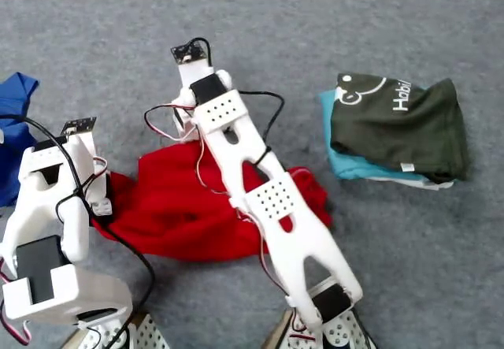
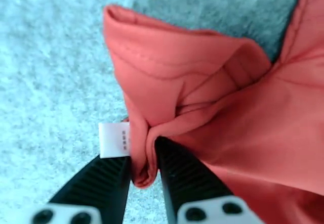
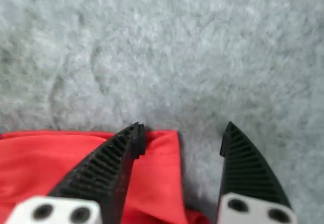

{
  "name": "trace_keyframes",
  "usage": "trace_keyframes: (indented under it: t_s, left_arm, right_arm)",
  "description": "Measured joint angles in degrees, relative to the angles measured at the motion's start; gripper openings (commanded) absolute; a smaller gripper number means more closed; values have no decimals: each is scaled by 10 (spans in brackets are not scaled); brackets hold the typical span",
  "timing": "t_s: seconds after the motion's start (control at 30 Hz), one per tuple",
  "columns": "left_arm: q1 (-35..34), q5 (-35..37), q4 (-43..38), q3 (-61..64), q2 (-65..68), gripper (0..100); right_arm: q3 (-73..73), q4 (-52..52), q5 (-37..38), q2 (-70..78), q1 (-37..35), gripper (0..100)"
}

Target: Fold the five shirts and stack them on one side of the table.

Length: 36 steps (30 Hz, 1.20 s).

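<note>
**A:** Where did the red shirt (image 1: 177, 211) lie?

**B:** Crumpled on the grey bench (image 1: 315, 42), near its middle and a little toward 6 o'clock in the high view.

**A:** And the left fingers (image 2: 169, 158)?

**B:** They were pressed together on a bunched fold at the shirt's 9 o'clock edge. A white tag (image 2: 114, 139) stuck out just beside them.

**A:** What of the right fingers (image 3: 121, 148)?

**B:** They were spread wide and held nothing. They were at the shirt's 12 o'clock edge, one finger over a red corner and the other over bare bench. Whether either touched the cloth could not be told.

**A:** Were other shirts about?

**B:** A folded stack (image 1: 394, 132) sat at 3 o'clock, well apart from the red one. It had a dark green shirt on top, a teal one under it and a white edge showing below. A blue shirt (image 1: 12, 120) lay loose at the bench's 9 o'clock edge, near the left arm.
</note>
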Motion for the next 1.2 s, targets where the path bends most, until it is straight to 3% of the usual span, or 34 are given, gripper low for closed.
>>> trace_keyframes:
  t_s: [0.37, 0.97, 1.07, 1.2]
  left_arm:
    - [0, 0, 0, 0, 0, 19]
    - [0, 0, 0, 0, 0, 19]
    - [0, 0, 0, 0, 0, 19]
    - [0, 0, 0, 0, 0, 19]
  right_arm:
    - [-54, 14, 24, -4, -1, 253]
    - [26, -5, 86, 7, -15, 251]
    - [25, -6, 91, 12, -14, 182]
    - [25, -8, 117, 12, 0, 0]
